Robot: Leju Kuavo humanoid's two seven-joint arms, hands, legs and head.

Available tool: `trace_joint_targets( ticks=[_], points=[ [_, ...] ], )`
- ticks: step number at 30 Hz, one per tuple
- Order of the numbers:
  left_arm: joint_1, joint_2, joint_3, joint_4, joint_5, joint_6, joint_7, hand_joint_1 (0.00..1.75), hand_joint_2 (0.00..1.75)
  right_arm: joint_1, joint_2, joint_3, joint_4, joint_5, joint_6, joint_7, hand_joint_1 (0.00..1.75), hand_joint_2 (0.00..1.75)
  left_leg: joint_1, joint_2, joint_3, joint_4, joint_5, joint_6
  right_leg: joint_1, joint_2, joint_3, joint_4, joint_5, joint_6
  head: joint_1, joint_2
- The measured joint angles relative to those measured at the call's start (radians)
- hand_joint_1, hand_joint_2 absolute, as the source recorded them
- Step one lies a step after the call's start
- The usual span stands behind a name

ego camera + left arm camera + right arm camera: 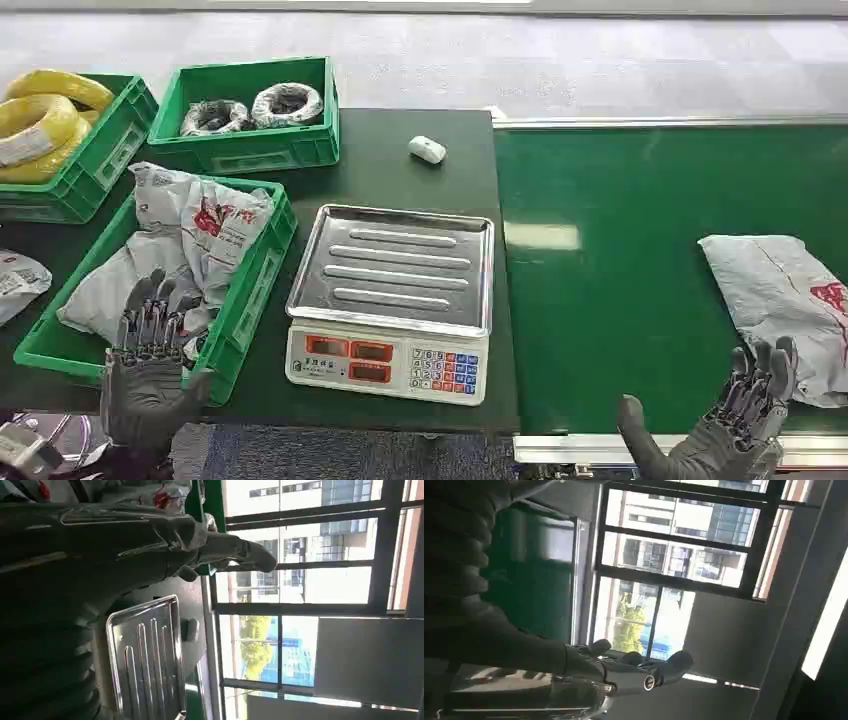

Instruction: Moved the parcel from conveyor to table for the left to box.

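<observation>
A grey parcel [785, 305] with red print lies on the green conveyor belt [620, 300] at the right. My right hand [735, 425] is just in front of it at the belt's near edge, fingers spread and holding nothing. My left hand [148, 365] is raised over the near corner of the green box [255, 280] that holds several grey parcels [185, 240]; its fingers are spread and it holds nothing. The left wrist view shows my left hand [100, 545] dark against windows, with the scale tray [147, 655] beyond.
An electronic scale [392, 300] with a steel tray stands on the dark table [400, 170] between box and belt. A white mouse-like object [427, 150] lies behind it. Two more green crates hold black-and-white coils [250, 108] and yellow coils [45, 120]. Another parcel [15, 280] lies at the far left.
</observation>
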Motion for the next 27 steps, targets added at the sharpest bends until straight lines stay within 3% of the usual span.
trace_joint_targets(
  ticks=[3,5,9,13,17,21,27],
  points=[
    [0.0,0.0,-0.001,0.0,-0.003,-0.001,0.0,0.0,1.75,-0.001,0.002,-0.003,0.0,0.02,0.007,0.0,0.0,1.75,0.0,0.0,0.0,0.0,0.0,0.0,0.0,0.0,0.0,0.0,0.0,0.0,0.0,0.0],
    [0.0,0.0,-0.004,0.0,-0.006,-0.001,0.0,0.0,1.75,-0.004,0.007,-0.005,0.0,0.137,-0.025,0.034,0.0,1.75,0.0,0.0,0.0,0.0,0.0,0.0,0.0,0.0,0.0,0.0,0.0,0.0,0.0,0.0],
    [0.002,-0.001,-0.01,-0.007,-0.016,-0.001,0.0,0.0,1.75,-0.036,0.021,-0.033,0.019,0.558,-0.18,0.245,0.0,1.75,0.0,0.0,0.0,0.0,0.0,0.0,0.0,0.0,0.001,0.0,0.0,0.0,0.0,0.0],
    [0.002,-0.002,-0.016,-0.008,-0.016,-0.013,0.0,0.0,1.75,-0.1,0.012,-0.131,0.054,0.771,-0.229,0.421,0.0,1.75,0.0,0.0,0.001,0.0,0.0,0.0,0.0,0.0,0.001,0.0,0.0,0.0,0.0,0.0],
    [-0.004,-0.002,-0.016,0.0,-0.011,-0.023,0.0,0.0,1.75,-0.17,-0.03,-0.252,0.087,0.885,-0.233,0.512,0.0,1.75,-0.001,0.0,0.001,0.0,0.0,0.0,-0.001,0.0,0.001,0.0,0.001,0.001,0.0,0.0],
    [-0.025,-0.002,-0.02,0.017,-0.01,-0.021,0.0,0.0,1.75,-0.266,-0.122,-0.399,0.157,0.907,-0.194,0.586,0.0,1.75,-0.001,-0.001,0.001,0.0,0.0,0.0,-0.001,-0.001,0.002,0.0,0.001,0.001,0.0,0.0],
    [-0.055,-0.002,-0.032,0.039,-0.01,-0.011,0.0,0.0,1.75,-0.394,-0.258,-0.549,0.303,0.91,-0.122,0.607,0.0,1.75,-0.001,-0.001,0.001,0.001,0.0,0.001,-0.001,-0.001,0.002,0.0,0.002,0.002,0.0,0.0]
  ],
)
